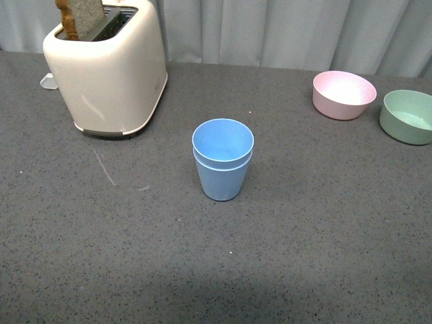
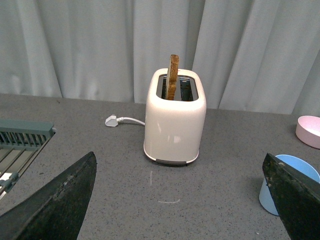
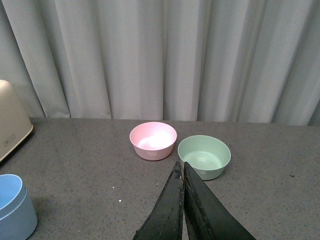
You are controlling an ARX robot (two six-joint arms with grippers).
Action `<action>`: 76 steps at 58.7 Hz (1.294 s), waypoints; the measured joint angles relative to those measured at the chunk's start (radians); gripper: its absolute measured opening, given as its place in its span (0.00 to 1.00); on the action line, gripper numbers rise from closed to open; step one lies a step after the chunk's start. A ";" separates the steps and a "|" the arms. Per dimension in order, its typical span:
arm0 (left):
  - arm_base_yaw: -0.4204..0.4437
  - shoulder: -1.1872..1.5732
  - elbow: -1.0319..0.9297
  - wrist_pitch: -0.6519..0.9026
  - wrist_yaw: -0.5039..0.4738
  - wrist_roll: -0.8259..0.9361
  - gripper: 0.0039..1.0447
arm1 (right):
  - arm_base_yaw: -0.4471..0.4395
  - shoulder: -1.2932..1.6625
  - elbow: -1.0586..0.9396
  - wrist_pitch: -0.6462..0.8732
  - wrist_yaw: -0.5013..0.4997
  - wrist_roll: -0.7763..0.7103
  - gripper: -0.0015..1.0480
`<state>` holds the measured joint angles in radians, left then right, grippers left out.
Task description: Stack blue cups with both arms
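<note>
The blue cups (image 1: 223, 159) look like matt plastic with a smooth skin, and the pink bowl (image 1: 343, 94) and green bowl (image 1: 407, 116) share that same dull, smooth finish. The toaster (image 1: 108, 71) has a cream shell with a soft sheen, holding a slice of rough, porous bread (image 1: 81, 16). The bench (image 1: 317, 229) is a dark grey speckled surface, matt and slightly grainy, and the curtain (image 3: 150, 55) behind is pale cloth in soft folds.
</note>
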<state>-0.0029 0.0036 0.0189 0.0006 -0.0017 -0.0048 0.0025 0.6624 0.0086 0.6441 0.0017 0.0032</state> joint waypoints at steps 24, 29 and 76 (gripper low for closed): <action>0.000 0.000 0.000 0.000 0.000 0.000 0.94 | 0.000 -0.237 -0.006 -0.220 0.000 0.000 0.01; 0.000 0.000 0.000 0.000 0.000 0.000 0.94 | 0.000 -0.280 -0.006 -0.261 0.000 0.000 0.01; 0.000 0.000 0.000 0.000 -0.001 0.000 0.94 | 0.000 -0.643 -0.005 -0.637 -0.003 0.000 0.01</action>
<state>-0.0029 0.0036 0.0189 0.0006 -0.0025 -0.0051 0.0025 0.0193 0.0036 0.0067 -0.0013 0.0029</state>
